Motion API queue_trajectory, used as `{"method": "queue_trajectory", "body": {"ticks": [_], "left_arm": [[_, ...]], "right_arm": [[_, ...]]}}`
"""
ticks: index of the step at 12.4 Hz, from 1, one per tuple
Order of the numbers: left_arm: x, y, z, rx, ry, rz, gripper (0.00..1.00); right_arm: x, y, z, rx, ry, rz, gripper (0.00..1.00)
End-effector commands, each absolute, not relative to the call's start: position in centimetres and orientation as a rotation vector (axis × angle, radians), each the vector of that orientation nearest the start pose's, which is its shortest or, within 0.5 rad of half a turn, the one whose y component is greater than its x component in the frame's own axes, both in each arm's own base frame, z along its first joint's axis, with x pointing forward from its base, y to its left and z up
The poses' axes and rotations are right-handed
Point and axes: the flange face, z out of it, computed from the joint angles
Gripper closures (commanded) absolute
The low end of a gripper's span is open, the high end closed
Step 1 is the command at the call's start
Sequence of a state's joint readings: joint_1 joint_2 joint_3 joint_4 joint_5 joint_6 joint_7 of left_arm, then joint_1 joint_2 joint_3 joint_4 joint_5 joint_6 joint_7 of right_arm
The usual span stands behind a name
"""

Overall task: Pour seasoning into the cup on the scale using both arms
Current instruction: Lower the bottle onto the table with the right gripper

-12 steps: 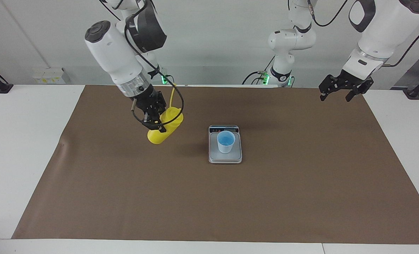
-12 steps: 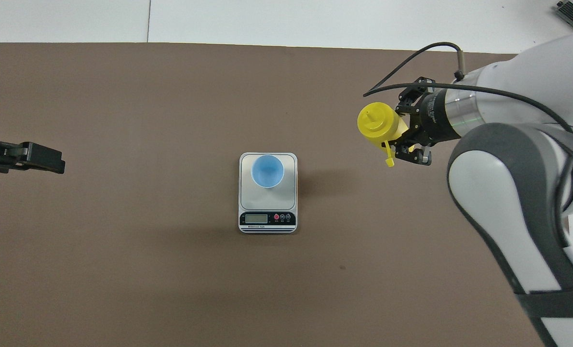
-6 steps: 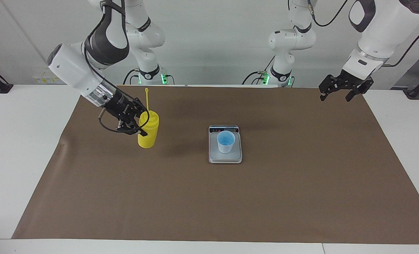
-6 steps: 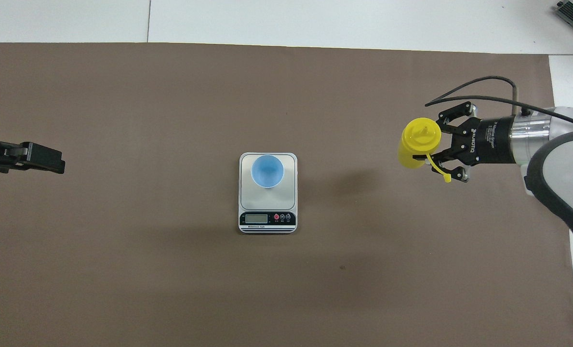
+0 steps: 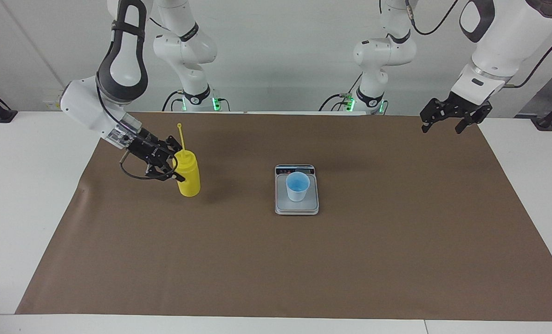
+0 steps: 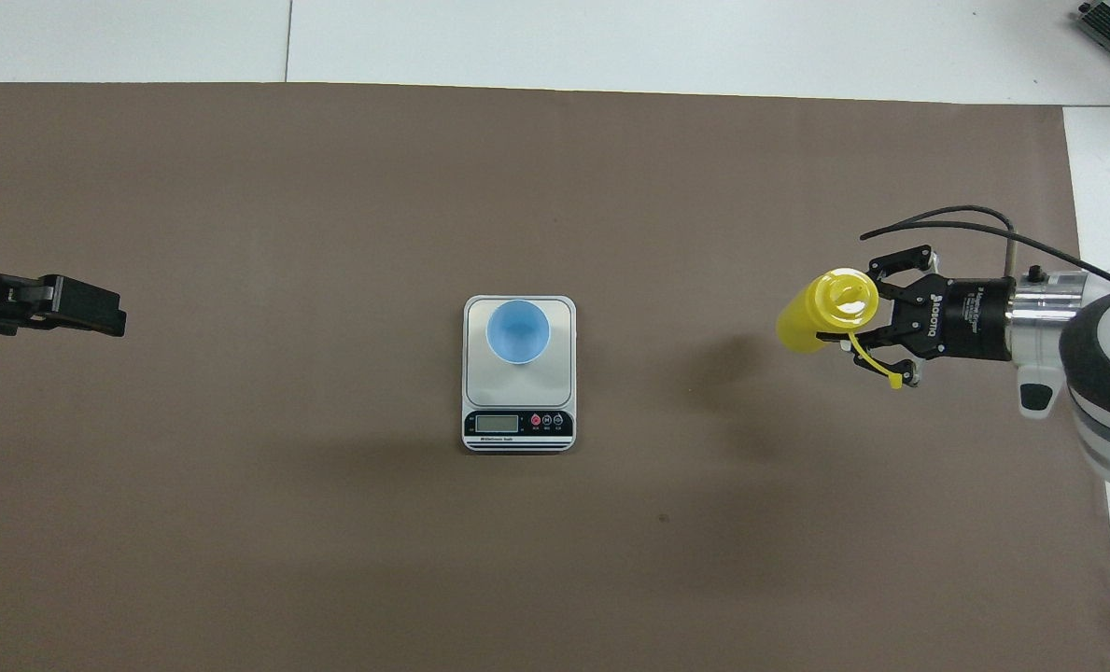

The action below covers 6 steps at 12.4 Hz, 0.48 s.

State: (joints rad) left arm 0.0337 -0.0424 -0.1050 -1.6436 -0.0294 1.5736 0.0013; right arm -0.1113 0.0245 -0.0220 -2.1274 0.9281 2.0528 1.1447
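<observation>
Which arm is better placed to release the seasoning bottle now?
Right. The right gripper is shut on the seasoning bottle, which is held tilted above the brown mat. The left gripper hangs open over the mat's edge at the left arm's end, waiting.

The left hand is cut off by the overhead view's edge, so only its dark tip is shown there. The scale display is too small to be read in either view. The side of the seasoning gripped by the right hand is partly hidden by its fingers.
</observation>
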Motion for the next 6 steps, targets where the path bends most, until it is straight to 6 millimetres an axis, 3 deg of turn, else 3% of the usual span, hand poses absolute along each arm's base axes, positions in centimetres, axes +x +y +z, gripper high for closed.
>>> {"method": "queue_trajectory", "body": {"ticks": [1,6], "left_arm": [[53.4,-4.2,61.6,-3.152,0.108,0.03,0.0],[53.4,-4.2,61.6,-3.152,0.108,0.03,0.0]], "right_arm": [[52.8,-4.5,38.5,-1.51,1.834,0.587,1.0],[51.5,-6.7,34.9,-1.509,1.791,0.595,1.0]]}}
